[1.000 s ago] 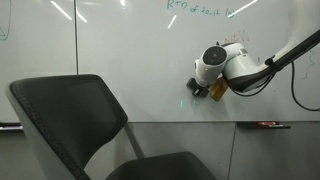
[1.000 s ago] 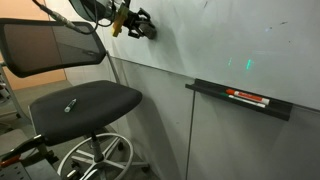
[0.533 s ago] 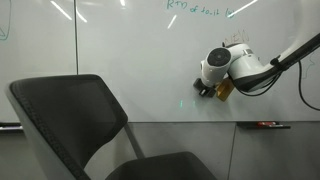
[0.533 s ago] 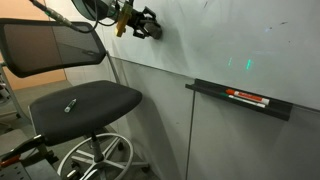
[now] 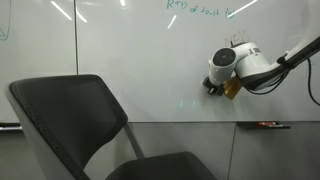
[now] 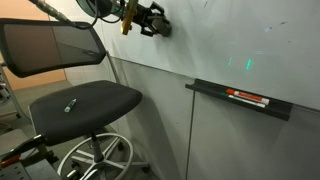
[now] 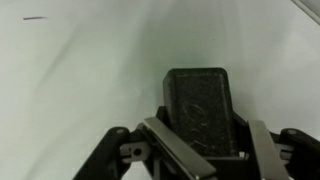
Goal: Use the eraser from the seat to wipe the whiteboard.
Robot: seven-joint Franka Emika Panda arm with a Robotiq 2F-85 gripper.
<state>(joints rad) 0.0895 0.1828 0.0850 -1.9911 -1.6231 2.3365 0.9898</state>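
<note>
Against the whiteboard [image 5: 120,60], with my gripper [image 7: 205,138] clenched on the eraser [image 7: 198,100], I should press its face flat and sweep with even pressure.

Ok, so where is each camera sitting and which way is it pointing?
An exterior view sits behind the chair backrest, squarely facing the whiteboard; the arm enters from the picture's right, gripper at the board.
An exterior view sits beside the board, looking along it past the seat and marker ledge; gripper at the top.
Wrist view faces the board close up, fingers around the eraser.
Shared: both exterior views show chair, board, ledge, gripper.
</note>
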